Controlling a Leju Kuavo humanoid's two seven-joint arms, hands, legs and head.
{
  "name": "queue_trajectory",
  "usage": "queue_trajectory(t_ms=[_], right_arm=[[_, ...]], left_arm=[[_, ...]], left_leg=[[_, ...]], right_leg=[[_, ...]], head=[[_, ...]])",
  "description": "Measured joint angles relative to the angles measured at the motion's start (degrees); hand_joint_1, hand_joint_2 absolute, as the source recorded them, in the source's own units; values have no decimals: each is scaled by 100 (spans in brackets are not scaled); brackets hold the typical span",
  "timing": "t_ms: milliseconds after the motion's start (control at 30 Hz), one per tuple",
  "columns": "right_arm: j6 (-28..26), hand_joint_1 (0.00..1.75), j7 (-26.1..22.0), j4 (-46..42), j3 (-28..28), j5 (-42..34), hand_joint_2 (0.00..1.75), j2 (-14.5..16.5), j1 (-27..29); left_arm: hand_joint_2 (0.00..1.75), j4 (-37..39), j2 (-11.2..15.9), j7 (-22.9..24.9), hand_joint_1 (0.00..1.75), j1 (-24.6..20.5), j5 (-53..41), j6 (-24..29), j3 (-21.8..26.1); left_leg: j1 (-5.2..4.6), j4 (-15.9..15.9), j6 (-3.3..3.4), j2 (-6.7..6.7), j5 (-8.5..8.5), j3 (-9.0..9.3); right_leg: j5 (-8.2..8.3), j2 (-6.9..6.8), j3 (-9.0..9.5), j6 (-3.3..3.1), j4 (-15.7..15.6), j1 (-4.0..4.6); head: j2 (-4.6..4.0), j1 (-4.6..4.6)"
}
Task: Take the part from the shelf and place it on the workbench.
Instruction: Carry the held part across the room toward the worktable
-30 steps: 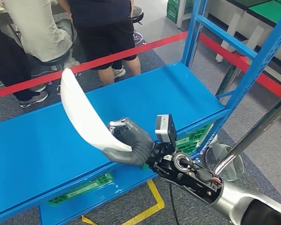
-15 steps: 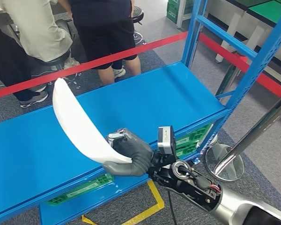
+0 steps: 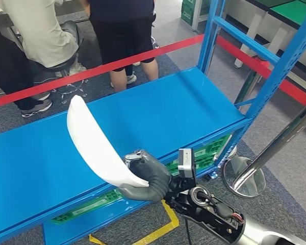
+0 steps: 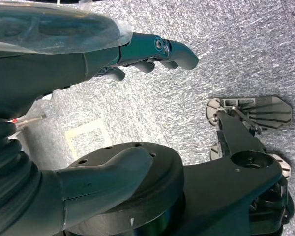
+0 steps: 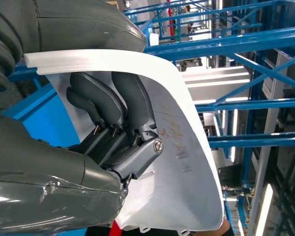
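1. Carrying the white curved part [image 3: 95,145] away from the blue shelf [image 3: 174,109] is judged to be the step in hand; the part is held at its near end by the right hand [image 3: 146,176], above the shelf's front edge and clear of the shelf surface.
2. The grasp should be kept firm and the wrist level, since the long free end rises up and away from the hand and could swing or lever itself loose.
3. The blue upright post [image 3: 266,84] and the shelf's front lip should be cleared before any turn toward the table, which is not seen here.
4. In the right wrist view, the dark fingers [image 5: 132,101] are curled against the part's inner face, with the thumb across its edge, so the part is pinched between them.
5. The left hand [image 4: 101,54] hangs over grey carpet with its fingers loosely extended, apart, and nothing held.
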Motion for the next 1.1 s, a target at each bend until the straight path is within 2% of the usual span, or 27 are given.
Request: queue_trajectory(t_ms=[1100], right_arm=[[-69,175,149,-382,-211,259,175,0,316]], left_arm=[[175,0,-1,40,0,-31,-99,-10,-11]], left_leg=[[0,0,-1,1,0,1]], right_leg=[[0,1,0,0,0,0]], head=[[0,0]])
